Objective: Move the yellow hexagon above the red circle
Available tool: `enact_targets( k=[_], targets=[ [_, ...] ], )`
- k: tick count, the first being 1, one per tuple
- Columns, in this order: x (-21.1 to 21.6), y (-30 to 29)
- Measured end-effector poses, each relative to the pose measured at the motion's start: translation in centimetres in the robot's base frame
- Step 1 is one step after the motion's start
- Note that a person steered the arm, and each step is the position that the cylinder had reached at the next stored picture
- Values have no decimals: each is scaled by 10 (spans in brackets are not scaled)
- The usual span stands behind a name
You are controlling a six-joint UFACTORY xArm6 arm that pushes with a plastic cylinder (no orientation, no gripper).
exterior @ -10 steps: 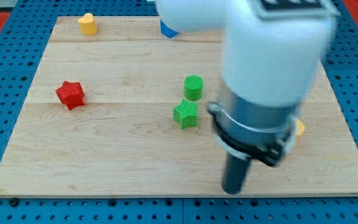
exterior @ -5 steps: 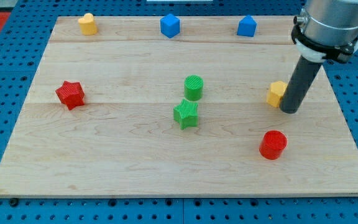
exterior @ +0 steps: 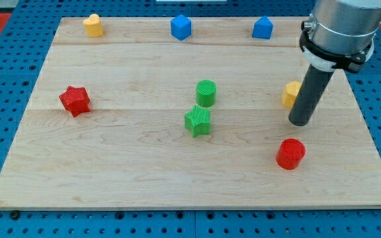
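Pale wooden board (exterior: 111, 158) on blue pegboard (exterior: 5, 66); my tip (exterior: 299, 123) beside yellow hexagon (exterior: 291, 94)

We see our tip (exterior: 299, 123) resting on the wooden worktop (exterior: 124, 158), just beside the yellow hexagon (exterior: 291, 94), which the rod partly hides. The red circle (exterior: 290, 153) sits below them, near the tip. In the middle, a green circle (exterior: 206, 92) stands close above a green star (exterior: 198, 121). A red star (exterior: 75, 100) lies far left.
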State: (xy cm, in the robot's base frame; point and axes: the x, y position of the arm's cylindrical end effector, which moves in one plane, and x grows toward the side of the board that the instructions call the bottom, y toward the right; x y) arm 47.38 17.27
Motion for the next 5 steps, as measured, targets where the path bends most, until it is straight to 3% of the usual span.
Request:
enact_targets(
  k=[2, 5],
  targets=[
    [-9, -22],
    [-70, -87]
  ],
)
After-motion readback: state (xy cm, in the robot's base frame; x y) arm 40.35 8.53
